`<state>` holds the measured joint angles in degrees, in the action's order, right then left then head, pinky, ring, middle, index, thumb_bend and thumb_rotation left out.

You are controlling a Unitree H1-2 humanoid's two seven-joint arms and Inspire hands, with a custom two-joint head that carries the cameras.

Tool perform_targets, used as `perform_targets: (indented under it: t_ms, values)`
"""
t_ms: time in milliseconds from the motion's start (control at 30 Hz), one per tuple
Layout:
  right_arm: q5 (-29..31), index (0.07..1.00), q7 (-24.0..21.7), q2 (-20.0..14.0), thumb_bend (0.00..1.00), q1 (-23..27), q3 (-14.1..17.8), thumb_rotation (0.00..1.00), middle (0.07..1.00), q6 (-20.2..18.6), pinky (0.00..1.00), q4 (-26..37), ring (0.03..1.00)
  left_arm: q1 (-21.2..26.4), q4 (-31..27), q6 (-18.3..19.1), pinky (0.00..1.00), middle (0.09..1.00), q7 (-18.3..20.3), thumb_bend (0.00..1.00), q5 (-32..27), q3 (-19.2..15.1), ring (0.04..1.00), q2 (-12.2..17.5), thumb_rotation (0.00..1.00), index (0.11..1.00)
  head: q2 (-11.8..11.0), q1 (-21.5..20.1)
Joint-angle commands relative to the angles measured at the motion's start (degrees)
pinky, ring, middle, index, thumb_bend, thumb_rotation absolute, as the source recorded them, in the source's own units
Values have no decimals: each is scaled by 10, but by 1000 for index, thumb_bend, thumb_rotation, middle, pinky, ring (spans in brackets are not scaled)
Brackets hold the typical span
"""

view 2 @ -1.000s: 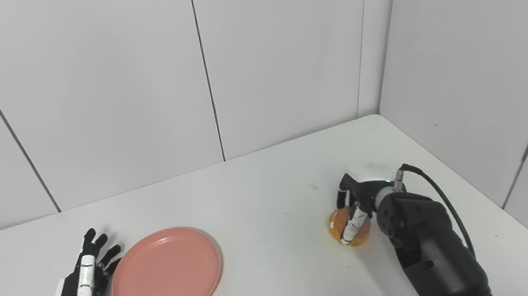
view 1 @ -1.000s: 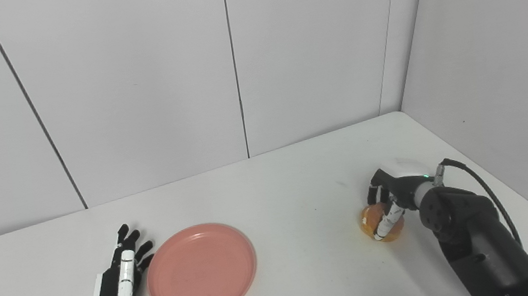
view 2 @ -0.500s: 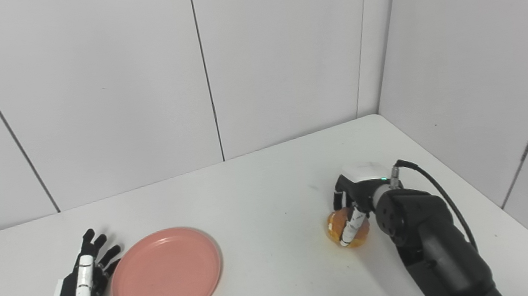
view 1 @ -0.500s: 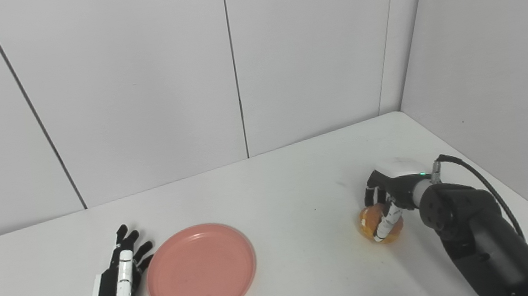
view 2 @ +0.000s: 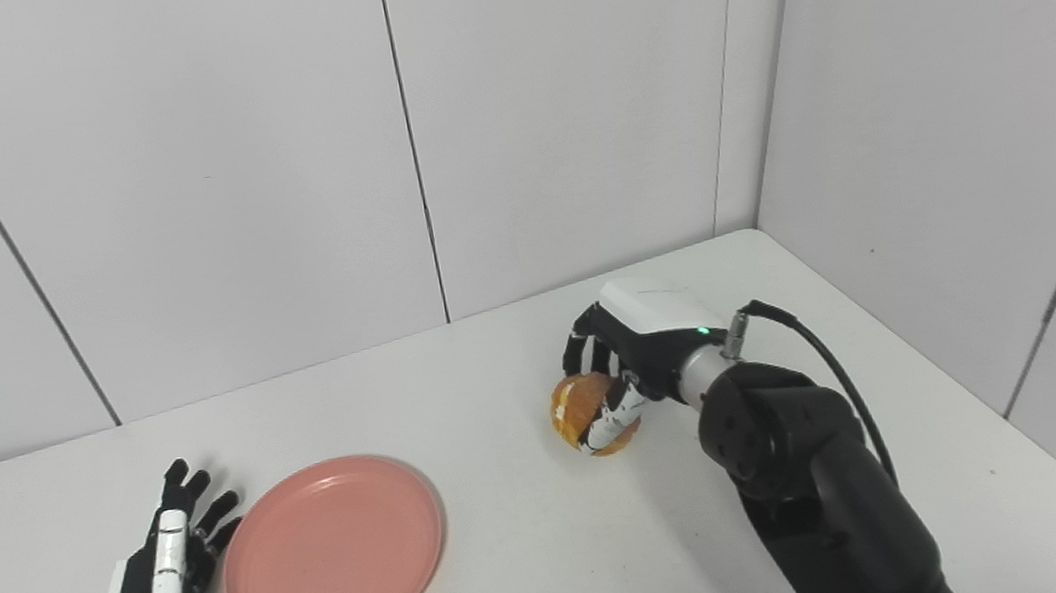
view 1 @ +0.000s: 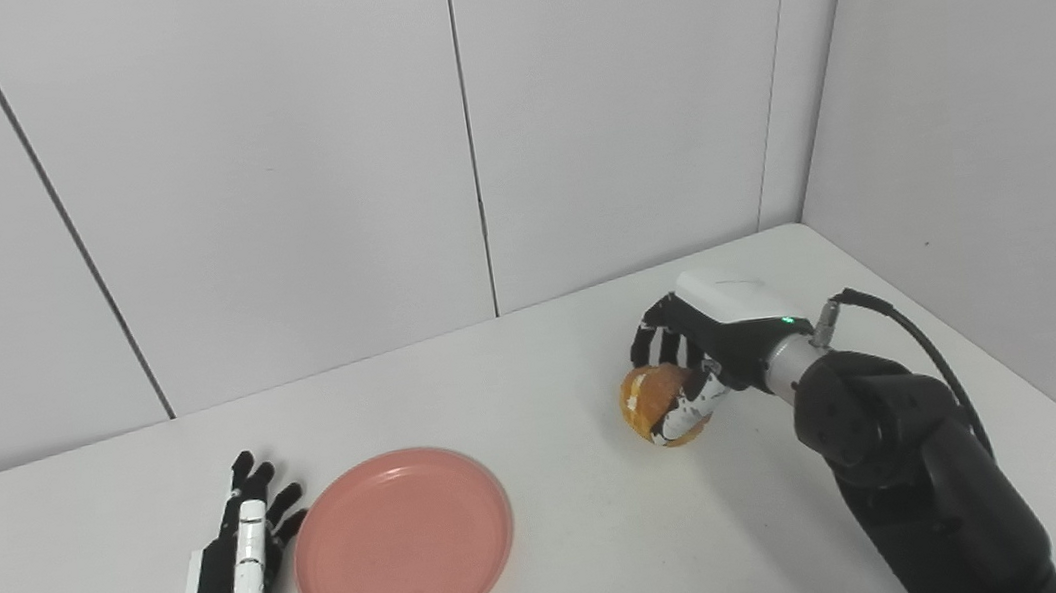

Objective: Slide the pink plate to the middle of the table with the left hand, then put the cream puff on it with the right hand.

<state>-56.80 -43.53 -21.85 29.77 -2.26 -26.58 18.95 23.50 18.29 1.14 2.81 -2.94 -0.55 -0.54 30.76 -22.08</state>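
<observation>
The pink plate (view 1: 403, 543) lies flat on the white table (view 1: 570, 553), left of centre. My left hand (view 1: 240, 563) rests flat on the table just left of the plate's rim, fingers spread, holding nothing. The cream puff (view 1: 654, 404), golden-orange and round, is lifted off the table in my right hand (view 1: 697, 356), whose fingers are curled around it from above and behind. It hangs to the right of the plate, well apart from it.
White wall panels (view 1: 469, 143) close off the back and right sides of the table. The right arm (view 1: 911, 461) and its cable (view 1: 930, 368) reach over the table's right part. Nothing else stands on the table.
My right hand has lifted the cream puff off the table and carried it left, toward the plate. The plate and my left hand have not moved.
</observation>
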Motion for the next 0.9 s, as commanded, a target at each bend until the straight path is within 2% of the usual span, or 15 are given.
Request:
perform_targets:
  t_ms: [0, 167, 200, 233, 267, 333, 400, 500, 600, 700, 767, 867]
  values:
    - [14, 534, 20, -1, 514, 30, -4, 0, 453, 1, 231, 13, 371, -14, 0, 34, 825, 974, -5, 651, 8, 10, 872, -11, 950, 1000, 3, 15]
    - [42, 499, 36, -3, 518, 29, -24, 0, 499, 16, 285, 10, 412, -21, -23, 64, 810, 958, -31, 607, 26, 23, 863, -34, 920, 1000, 6, 78]
    - [56, 493, 50, -3, 519, 25, -24, 0, 504, 29, 293, 8, 417, -21, -23, 67, 813, 957, -39, 604, 30, 25, 863, -40, 914, 1000, 6, 103]
    - [66, 460, 61, -4, 517, 22, -25, 0, 526, 37, 355, 7, 442, -21, -24, 70, 815, 956, -44, 604, 33, 27, 856, -45, 908, 1000, 6, 103]
    - [79, 451, 80, -5, 516, 17, -26, 0, 532, 54, 375, 3, 447, -22, -23, 69, 819, 958, -50, 603, 35, 29, 856, -51, 903, 1000, 6, 125]
    - [99, 455, 111, -5, 517, 9, -27, 0, 529, 80, 382, -5, 445, -23, -19, 64, 824, 959, -60, 597, 43, 34, 855, -61, 898, 1000, 6, 149]
    - [112, 507, 131, -5, 515, 4, -27, 0, 478, 91, 287, -10, 390, -23, -13, 57, 832, 960, -67, 593, 50, 40, 864, -68, 904, 1000, 3, 166]
    - [130, 527, 150, -2, 512, -2, -32, 0, 450, 95, 220, -15, 361, -20, 12, 33, 839, 961, -77, 618, 56, 42, 870, -76, 909, 1000, -5, 196]
    - [139, 533, 165, 0, 510, -3, -44, 0, 443, 101, 177, -21, 348, -17, 29, 18, 859, 963, -84, 645, 58, 41, 878, -82, 903, 1000, -8, 208]
    - [150, 494, 181, -3, 516, -4, -57, 0, 493, 116, 165, -29, 389, -14, 40, 9, 873, 963, -90, 657, 60, 39, 878, -88, 897, 1000, -13, 228]
    - [160, 522, 188, 0, 512, -2, -66, 0, 451, 128, 175, -35, 357, -14, 44, 3, 877, 953, -94, 657, 61, 39, 872, -90, 884, 1000, -16, 233]
    - [177, 533, 190, 6, 510, 6, -79, 0, 453, 135, 228, -43, 352, -12, 52, -5, 884, 949, -96, 660, 62, 39, 867, -91, 884, 1000, -19, 237]
